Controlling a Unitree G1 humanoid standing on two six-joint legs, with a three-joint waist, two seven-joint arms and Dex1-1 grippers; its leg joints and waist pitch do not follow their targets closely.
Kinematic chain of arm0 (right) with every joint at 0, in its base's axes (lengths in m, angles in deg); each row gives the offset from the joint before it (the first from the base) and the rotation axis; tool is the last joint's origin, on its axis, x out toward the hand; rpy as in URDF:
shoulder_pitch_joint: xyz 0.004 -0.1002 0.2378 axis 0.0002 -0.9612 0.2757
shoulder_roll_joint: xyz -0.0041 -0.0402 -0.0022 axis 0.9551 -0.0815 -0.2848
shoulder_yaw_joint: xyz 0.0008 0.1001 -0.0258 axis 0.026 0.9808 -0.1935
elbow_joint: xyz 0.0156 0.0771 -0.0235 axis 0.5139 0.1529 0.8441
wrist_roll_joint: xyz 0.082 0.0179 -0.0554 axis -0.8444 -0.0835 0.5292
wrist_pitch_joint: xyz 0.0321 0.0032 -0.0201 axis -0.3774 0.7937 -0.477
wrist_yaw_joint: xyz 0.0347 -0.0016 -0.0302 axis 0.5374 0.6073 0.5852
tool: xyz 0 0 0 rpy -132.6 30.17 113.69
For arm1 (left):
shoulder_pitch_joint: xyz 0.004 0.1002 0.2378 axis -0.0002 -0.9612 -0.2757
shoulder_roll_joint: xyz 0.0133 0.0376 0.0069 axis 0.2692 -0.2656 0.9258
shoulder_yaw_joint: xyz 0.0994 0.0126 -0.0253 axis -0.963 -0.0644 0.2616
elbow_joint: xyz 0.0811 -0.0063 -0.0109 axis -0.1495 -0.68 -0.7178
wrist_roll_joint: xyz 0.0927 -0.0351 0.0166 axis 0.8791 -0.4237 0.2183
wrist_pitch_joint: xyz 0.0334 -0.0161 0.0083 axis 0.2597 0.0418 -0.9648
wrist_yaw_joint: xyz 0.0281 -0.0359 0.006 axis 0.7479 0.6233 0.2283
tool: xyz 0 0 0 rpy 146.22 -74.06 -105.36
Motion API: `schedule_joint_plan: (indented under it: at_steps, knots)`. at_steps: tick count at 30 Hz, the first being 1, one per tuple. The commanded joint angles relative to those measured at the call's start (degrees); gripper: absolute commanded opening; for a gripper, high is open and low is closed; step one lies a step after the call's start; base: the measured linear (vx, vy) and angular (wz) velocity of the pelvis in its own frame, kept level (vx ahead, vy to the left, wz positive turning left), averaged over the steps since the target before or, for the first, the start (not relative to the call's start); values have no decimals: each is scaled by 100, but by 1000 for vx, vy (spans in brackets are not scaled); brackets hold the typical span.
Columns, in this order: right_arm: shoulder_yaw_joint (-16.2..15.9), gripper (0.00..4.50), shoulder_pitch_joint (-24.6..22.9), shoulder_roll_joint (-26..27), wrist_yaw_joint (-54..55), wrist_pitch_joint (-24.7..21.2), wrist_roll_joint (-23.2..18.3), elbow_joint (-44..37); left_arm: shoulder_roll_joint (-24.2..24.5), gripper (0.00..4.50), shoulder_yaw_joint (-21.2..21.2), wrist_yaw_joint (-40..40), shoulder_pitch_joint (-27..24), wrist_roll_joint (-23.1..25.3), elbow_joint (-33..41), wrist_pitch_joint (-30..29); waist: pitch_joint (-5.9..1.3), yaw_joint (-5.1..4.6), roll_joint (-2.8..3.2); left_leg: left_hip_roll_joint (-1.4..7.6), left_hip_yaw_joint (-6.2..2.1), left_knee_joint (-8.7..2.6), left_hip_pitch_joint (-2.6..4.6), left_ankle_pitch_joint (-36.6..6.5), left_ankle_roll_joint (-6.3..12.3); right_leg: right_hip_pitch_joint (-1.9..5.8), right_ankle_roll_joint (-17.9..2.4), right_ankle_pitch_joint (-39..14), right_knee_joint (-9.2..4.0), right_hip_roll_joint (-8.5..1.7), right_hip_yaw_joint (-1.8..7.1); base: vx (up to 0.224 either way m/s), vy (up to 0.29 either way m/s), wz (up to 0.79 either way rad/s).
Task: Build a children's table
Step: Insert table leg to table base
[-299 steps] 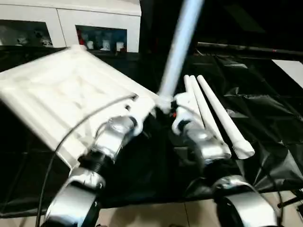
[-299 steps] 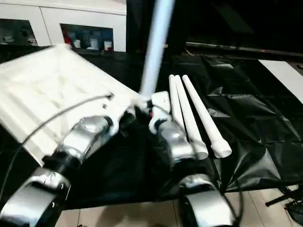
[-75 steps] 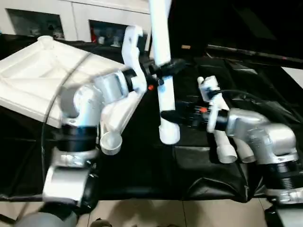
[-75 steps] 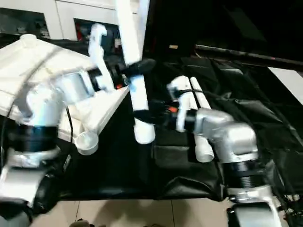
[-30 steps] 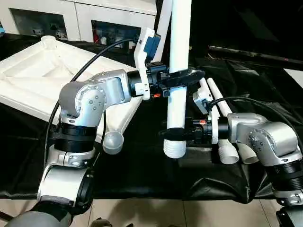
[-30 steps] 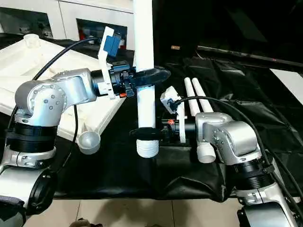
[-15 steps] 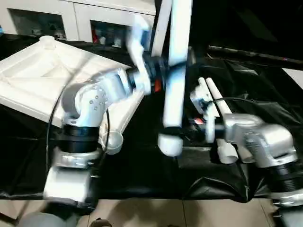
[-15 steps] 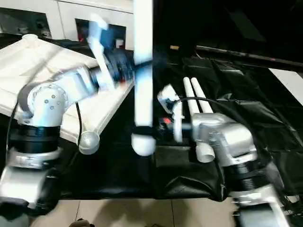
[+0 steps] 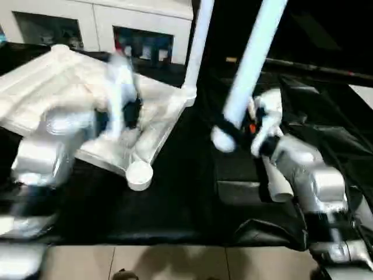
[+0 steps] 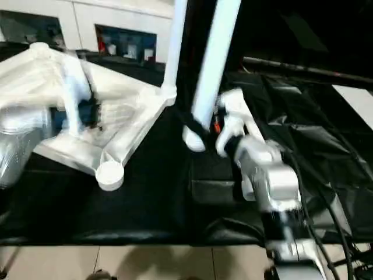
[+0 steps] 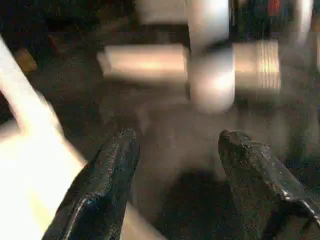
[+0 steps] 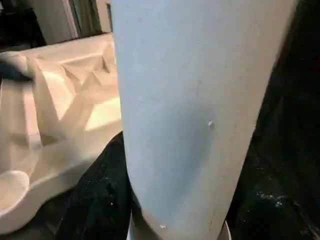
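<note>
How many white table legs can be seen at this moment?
3 legs: one stands in the tabletop's right corner socket; one, tilted, is held by the right gripper; one lies on the black cloth behind that arm, where a fourth may be hidden.

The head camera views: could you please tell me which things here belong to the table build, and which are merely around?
Part of the job:
- table top, underside up
- leg standing in its right corner socket
- leg in the right gripper
- spare legs on the black cloth

Just around:
- white cabinet with glass doors
- black-draped work table
</note>
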Motion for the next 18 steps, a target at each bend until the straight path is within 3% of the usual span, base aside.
schedule_joint_plan:
  at_steps: [1, 4, 6, 9, 18]
  knots:
    - [39, 191, -60, -98, 8, -2, 21, -112, 305, 298, -369, 388, -18, 406, -199, 234, -427, -31, 231, 45, 7, -430, 95, -781, -441, 307, -671, -714, -341, -365, 284, 0, 0, 0]
    - [-29, 191, -136, -155, -25, 91, 71, -98, 648, 298, -704, 545, -15, 904, -630, 556, -407, -23, 222, 31, 15, -438, 91, -894, -419, 308, -689, -888, -376, -373, 299, 0, 0, 0]
    - [-57, 191, -162, -143, -10, 252, 135, -42, 874, 298, -1060, 556, 125, 1374, -1092, 946, -402, -25, 247, 42, 9, -446, 109, -1054, -440, 285, -702, -1071, -388, -383, 299, 0, 0, 0]
    - [-69, 191, -182, -148, -23, 279, 179, -64, 946, 298, -1219, 516, 269, 1796, -1528, 1319, -402, -9, 269, 59, 5, -450, 133, -1104, -467, 267, -814, -1014, -385, -397, 300, 0, 0, 0]
    - [-97, 191, -245, -223, -93, 304, 177, -121, 1007, 298, -1311, 735, 507, 2013, -2193, 1752, -386, -30, 246, 48, -4, -446, 112, -1310, -452, 275, -803, -1423, -409, -415, 311, 0, 0, 0]
